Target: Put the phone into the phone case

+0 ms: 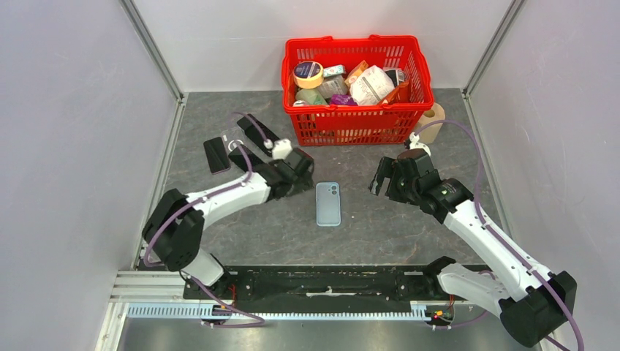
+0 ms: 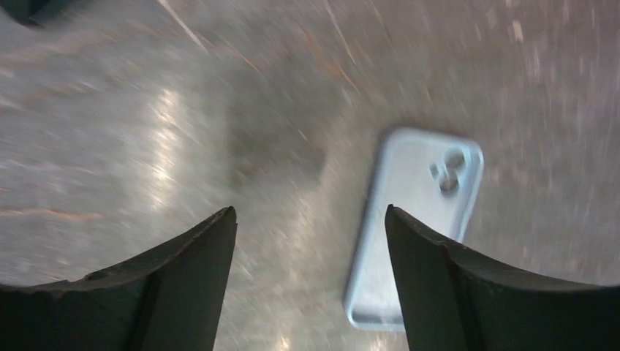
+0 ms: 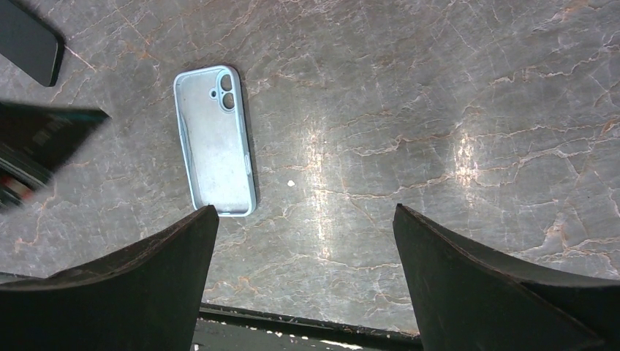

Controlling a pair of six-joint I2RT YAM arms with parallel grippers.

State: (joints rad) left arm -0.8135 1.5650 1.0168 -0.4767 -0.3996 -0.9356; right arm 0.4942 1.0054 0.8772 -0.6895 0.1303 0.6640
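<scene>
The phone lay flat, far left; likely stiff, slick, thin, so grip its long edges. Left pincer and right pincer gaped, empty.

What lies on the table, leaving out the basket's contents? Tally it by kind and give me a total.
phone: 3
phone case: 2
red basket: 1
beige item beside the basket: 1
Total: 7
</scene>
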